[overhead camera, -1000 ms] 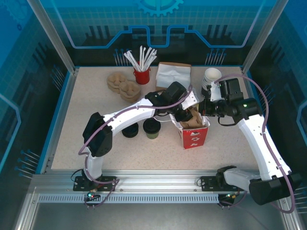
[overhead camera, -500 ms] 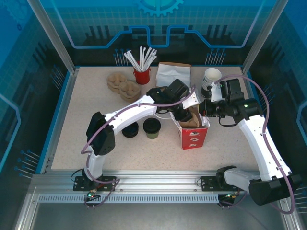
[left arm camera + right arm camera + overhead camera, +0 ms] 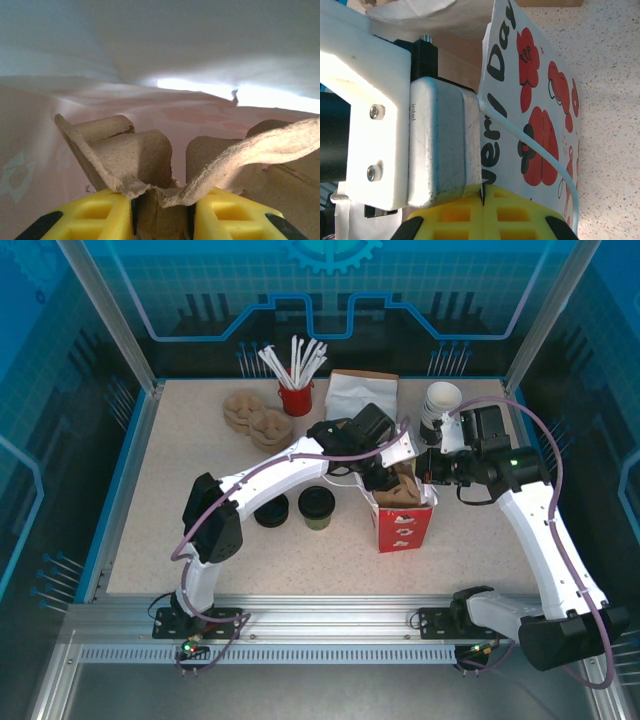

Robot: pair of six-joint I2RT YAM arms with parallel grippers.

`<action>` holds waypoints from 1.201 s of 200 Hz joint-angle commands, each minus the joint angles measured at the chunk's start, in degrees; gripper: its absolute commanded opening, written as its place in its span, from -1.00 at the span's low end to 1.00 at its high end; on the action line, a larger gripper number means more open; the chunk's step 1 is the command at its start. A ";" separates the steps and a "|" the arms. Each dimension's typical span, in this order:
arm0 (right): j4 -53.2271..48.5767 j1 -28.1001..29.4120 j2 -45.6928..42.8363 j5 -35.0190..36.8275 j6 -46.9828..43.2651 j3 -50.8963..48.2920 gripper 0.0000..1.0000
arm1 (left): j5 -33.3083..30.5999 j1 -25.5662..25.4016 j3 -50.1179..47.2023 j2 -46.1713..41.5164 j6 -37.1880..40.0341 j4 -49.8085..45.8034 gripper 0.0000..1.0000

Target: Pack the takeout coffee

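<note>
The coffee cup [image 3: 316, 506] is seen upright on the table [image 3: 170, 490], near the middle, with its black lid on. A low stack of black lids [image 3: 271, 513] is placed just to its left. To its right, a little apart, the red bag [image 3: 406, 523] is stood open. The left gripper [image 3: 162, 210] is found inside the bag, its fingers closed narrowly on a cardboard tray [image 3: 130, 150]. The bag's right edge is pinched by the right gripper [image 3: 484, 200], which is closed fully.
</note>
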 commanded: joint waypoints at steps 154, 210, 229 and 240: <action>8.71 -1.16 -2.58 -1.42 2.69 -3.72 -1.00 | 2.87 -1.76 10.97 -7.15 -7.62 -9.66 0.28; 17.06 -1.43 -9.55 -4.32 3.76 -9.84 -1.00 | -0.34 -1.76 0.89 -20.90 -13.82 -1.03 0.30; 19.25 -1.51 -13.09 -4.31 4.50 -12.28 -1.00 | -2.97 -1.76 -6.53 -27.33 -16.21 5.78 0.37; 20.10 -1.54 -15.05 -4.20 4.85 -13.56 -1.00 | -4.58 -1.80 -10.61 -30.47 -17.49 9.23 0.39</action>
